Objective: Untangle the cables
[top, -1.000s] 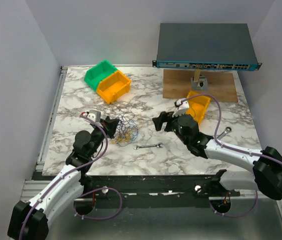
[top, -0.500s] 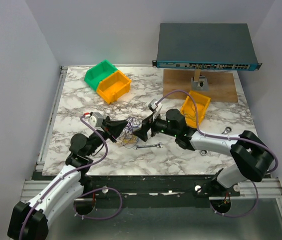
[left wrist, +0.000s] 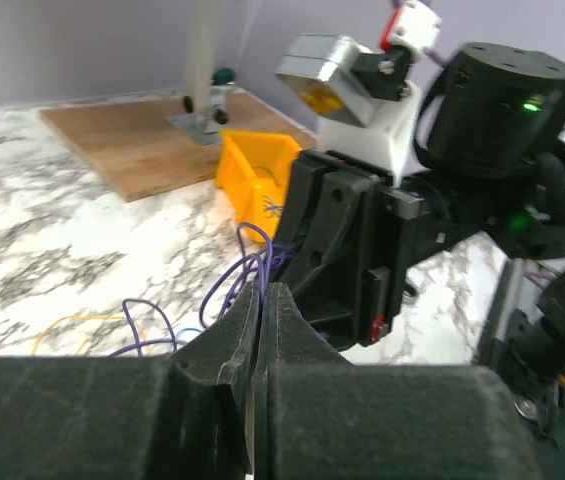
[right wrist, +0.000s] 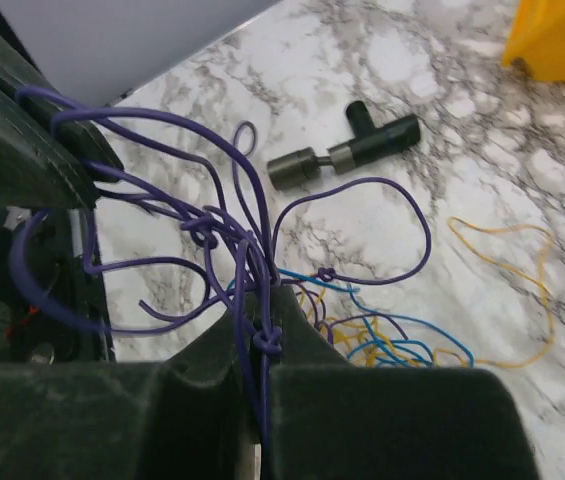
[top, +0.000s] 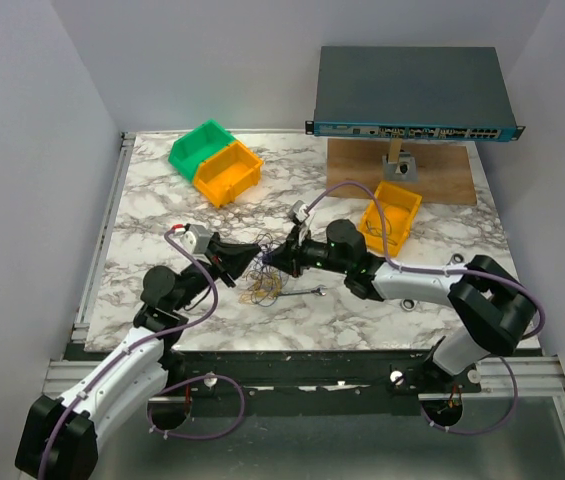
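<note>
The cables (top: 262,280) are a loose tangle of purple, blue and yellow wires lying mid-table. My left gripper (top: 247,262) meets the tangle from the left, and my right gripper (top: 275,258) meets it from the right, their tips almost touching. In the left wrist view the left gripper (left wrist: 264,296) is shut, with purple strands (left wrist: 234,278) running into the seam. In the right wrist view the right gripper (right wrist: 262,312) is shut on a knotted purple cable (right wrist: 230,225). Blue wires (right wrist: 412,335) and yellow wires (right wrist: 522,290) lie on the marble beyond it.
A silver wrench (top: 302,293) lies just in front of the tangle, and another wrench (top: 449,263) lies at the right. A dark T-shaped piece (right wrist: 347,155) lies near the wires. Green bin (top: 200,148) and yellow bin (top: 228,172) stand back left, an orange bin (top: 392,215) centre right, and a network switch (top: 412,92) sits over a wooden board (top: 432,178).
My right arm has swung left from beside the orange bin to the tangle, and its gripper has shut on a purple cable. The left gripper stayed shut and edged right.
</note>
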